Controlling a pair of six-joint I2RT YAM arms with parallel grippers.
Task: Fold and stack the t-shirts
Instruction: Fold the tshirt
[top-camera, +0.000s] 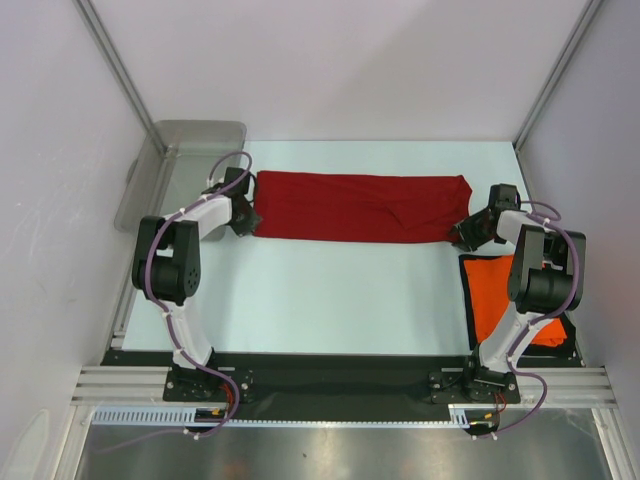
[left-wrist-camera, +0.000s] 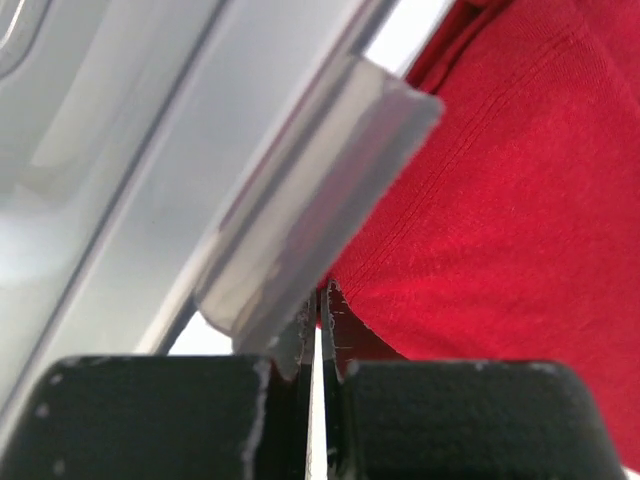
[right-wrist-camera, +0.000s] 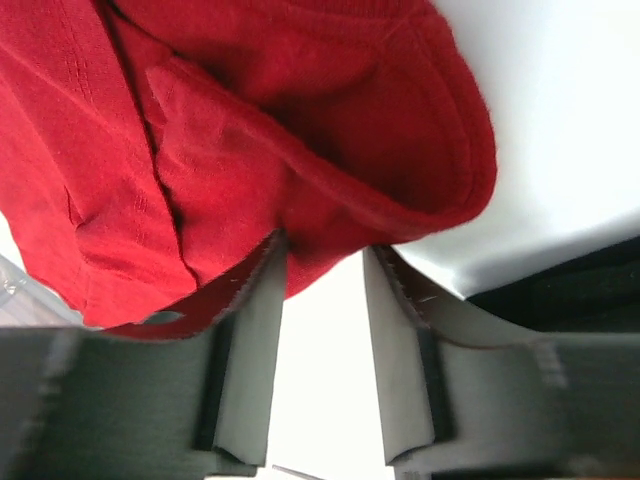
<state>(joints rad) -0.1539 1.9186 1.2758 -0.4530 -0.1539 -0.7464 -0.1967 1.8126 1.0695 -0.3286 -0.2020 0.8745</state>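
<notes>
A dark red t-shirt (top-camera: 360, 208) folded into a long band lies across the far counter (top-camera: 330, 300), the left end effector (left-wrist-camera: 318, 300) closed at its left edge, the right end effector (right-wrist-camera: 325, 250) parted and gripping nothing at its right edge, and an orange t-shirt (top-camera: 495, 290) under the right arm.

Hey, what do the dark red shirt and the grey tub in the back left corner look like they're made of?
Dark red shirt: soft knit cloth, probably cotton jersey, matte; a fine knit grain and stitched hems show in the wrist views. Grey tub: likely plastic, smooth with a slight sheen; its walls look translucent.
</notes>
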